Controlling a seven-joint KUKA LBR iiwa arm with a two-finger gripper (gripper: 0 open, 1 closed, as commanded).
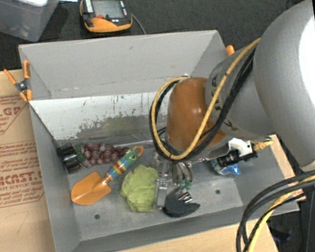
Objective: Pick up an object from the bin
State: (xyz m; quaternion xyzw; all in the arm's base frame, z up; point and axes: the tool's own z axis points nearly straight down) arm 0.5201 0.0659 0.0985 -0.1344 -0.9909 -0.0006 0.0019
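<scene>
Grey bin (108,71): green cloth (139,188), orange scoop (91,189), grapes (100,153)

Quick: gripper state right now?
Gripper: cannot be told. It is low, beside the green crumpled lump and just by a dark grey piece.

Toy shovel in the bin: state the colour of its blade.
Orange: the toy shovel shows best in the camera view.
</scene>
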